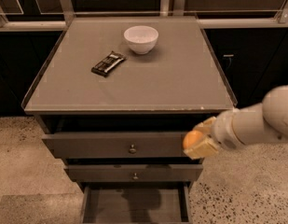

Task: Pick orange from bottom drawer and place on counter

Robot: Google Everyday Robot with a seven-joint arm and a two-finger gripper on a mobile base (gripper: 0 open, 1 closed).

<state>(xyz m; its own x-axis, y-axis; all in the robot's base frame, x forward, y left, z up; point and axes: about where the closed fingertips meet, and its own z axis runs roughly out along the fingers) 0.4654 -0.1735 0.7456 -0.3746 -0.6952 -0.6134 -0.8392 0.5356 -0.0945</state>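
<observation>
Counter (181, 85): grey, rimmed; bears white bowl (140, 38) and dark wrapped bar (107, 63), print too small to read. Orange (190, 138): small, round, smooth; clamped between the closed-in fingers of the gripper (196, 143), before the right end of the top drawer (111, 144), above the open bottom drawer (134, 204).

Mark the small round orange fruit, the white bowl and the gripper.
small round orange fruit (190, 138): camera view, its exposed left side.
round white bowl (141, 46): camera view, front outer wall.
gripper (196, 139): camera view, lower right, between jaws clamping the fruit.
</observation>
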